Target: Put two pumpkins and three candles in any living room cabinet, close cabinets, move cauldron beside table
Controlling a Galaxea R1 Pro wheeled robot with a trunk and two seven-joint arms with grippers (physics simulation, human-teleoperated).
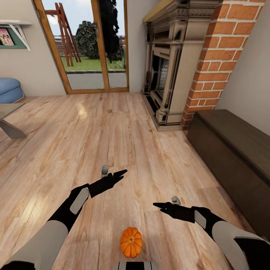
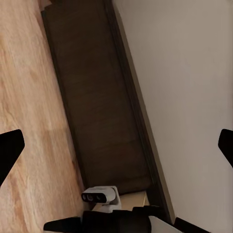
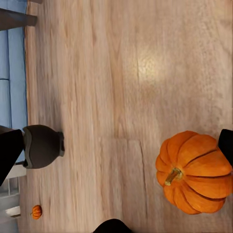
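Running along the wall at three o'clock, the cabinet (image 1: 240,150) sits closed. Nearest pumpkin (image 1: 131,242) rests on floor at six o'clock, likely light, rigid, smooth; grip across its ribbed sides. Left gripper (image 1: 114,173) and right gripper (image 1: 165,203) both spread, empty.

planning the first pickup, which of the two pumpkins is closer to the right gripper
The large-looking pumpkin in the right wrist view, lying by the right gripper. The other pumpkin looks tiny, far across the floor.

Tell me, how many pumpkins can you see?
2. One pumpkin sits on the floor between the robot's arms. A second pumpkin lies farther off, looking tiny. Others may be hidden.
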